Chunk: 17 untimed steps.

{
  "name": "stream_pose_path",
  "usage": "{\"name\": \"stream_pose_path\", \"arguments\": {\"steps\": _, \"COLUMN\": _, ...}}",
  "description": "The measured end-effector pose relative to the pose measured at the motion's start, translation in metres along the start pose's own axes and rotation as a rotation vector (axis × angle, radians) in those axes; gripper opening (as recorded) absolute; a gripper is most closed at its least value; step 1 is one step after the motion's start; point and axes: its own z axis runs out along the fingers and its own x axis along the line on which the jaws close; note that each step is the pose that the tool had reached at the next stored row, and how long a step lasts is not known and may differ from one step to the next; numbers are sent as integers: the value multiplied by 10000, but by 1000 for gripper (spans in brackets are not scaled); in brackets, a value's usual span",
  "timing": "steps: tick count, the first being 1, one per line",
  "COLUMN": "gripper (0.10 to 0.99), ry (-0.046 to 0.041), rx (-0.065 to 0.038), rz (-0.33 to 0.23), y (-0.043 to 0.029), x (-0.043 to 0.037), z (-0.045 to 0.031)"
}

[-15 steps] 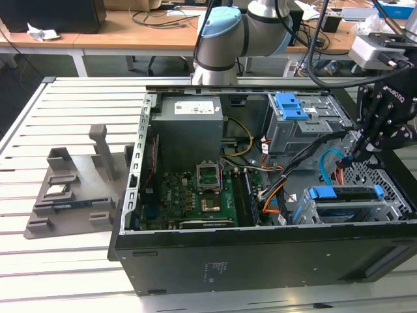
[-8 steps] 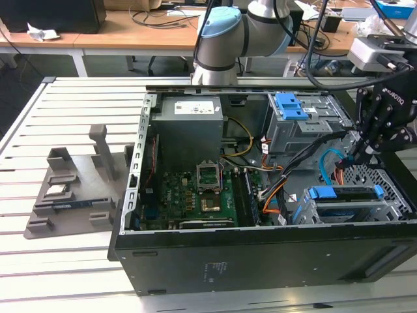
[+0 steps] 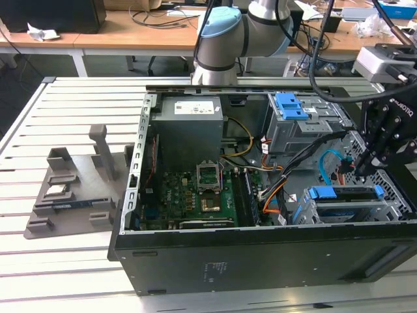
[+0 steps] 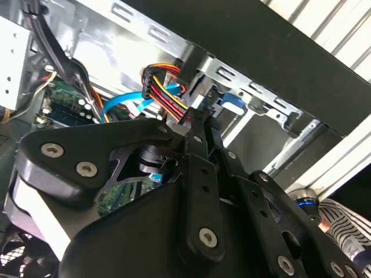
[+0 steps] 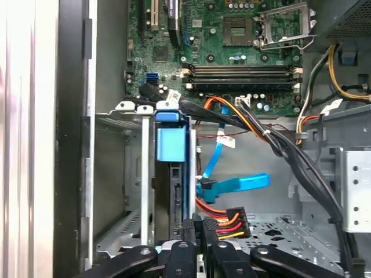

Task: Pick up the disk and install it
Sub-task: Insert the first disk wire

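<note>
The gripper (image 3: 362,171) hangs at the right of the exterior view, inside the open computer case (image 3: 260,257), just above the lower drive cage (image 3: 355,212). In the first wrist view its fingers (image 5: 200,231) stand at the bottom centre, brought close together; whether they pinch the power connector (image 5: 229,223) beside them or are only clenched, I cannot tell.

The disk (image 5: 171,197) sits upright in the cage slot in the lower centre of the first wrist view, its blue tab (image 5: 171,143) at the end away from the gripper, so it seems already in place. I judge the step in hand to be the seating or cabling at the disk's near end. To do it well, the push should run straight along the slot, and the blue data cable (image 5: 235,185) and the black cable bundle (image 5: 290,150) should stay free of the fingers.
</note>
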Motion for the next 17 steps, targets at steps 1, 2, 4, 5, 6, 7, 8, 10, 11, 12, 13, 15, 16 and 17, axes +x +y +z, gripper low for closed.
{"name": "stream_pose_path", "arguments": {"steps": 1, "gripper": 165, "ry": -2, "rx": 0, "rz": -5, "y": 8, "x": 58, "z": 20}}
{"name": "stream_pose_path", "arguments": {"steps": 2, "gripper": 165, "ry": -2, "rx": 0, "rz": -11, "y": 21, "x": 86, "z": 40}}
{"name": "stream_pose_path", "arguments": {"steps": 4, "gripper": 165, "ry": 1, "rx": 1, "rz": -16, "y": 27, "x": 87, "z": 50}}
{"name": "stream_pose_path", "arguments": {"steps": 5, "gripper": 165, "ry": 0, "rx": 1, "rz": -22, "y": 27, "x": 87, "z": 56}}
{"name": "stream_pose_path", "arguments": {"steps": 6, "gripper": 165, "ry": 0, "rx": 1, "rz": -27, "y": 29, "x": 87, "z": 61}}
{"name": "stream_pose_path", "arguments": {"steps": 7, "gripper": 165, "ry": 0, "rx": 2, "rz": -34, "y": 30, "x": 87, "z": 67}}
{"name": "stream_pose_path", "arguments": {"steps": 8, "gripper": 165, "ry": 1, "rx": 2, "rz": -37, "y": 31, "x": 86, "z": 72}}
{"name": "stream_pose_path", "arguments": {"steps": 10, "gripper": 165, "ry": 0, "rx": 2, "rz": -43, "y": 32, "x": 85, "z": 85}}
{"name": "stream_pose_path", "arguments": {"steps": 11, "gripper": 165, "ry": 1, "rx": 3, "rz": -46, "y": 33, "x": 85, "z": 94}}
{"name": "stream_pose_path", "arguments": {"steps": 12, "gripper": 165, "ry": 1, "rx": 3, "rz": -48, "y": 33, "x": 84, "z": 99}}
{"name": "stream_pose_path", "arguments": {"steps": 13, "gripper": 165, "ry": 1, "rx": 3, "rz": -50, "y": 32, "x": 84, "z": 104}}
{"name": "stream_pose_path", "arguments": {"steps": 15, "gripper": 165, "ry": 1, "rx": 3, "rz": -52, "y": 32, "x": 83, "z": 118}}
{"name": "stream_pose_path", "arguments": {"steps": 16, "gripper": 165, "ry": 1, "rx": 3, "rz": -51, "y": 33, "x": 83, "z": 121}}
{"name": "stream_pose_path", "arguments": {"steps": 17, "gripper": 165, "ry": 2, "rx": 4, "rz": -52, "y": 32, "x": 83, "z": 127}}
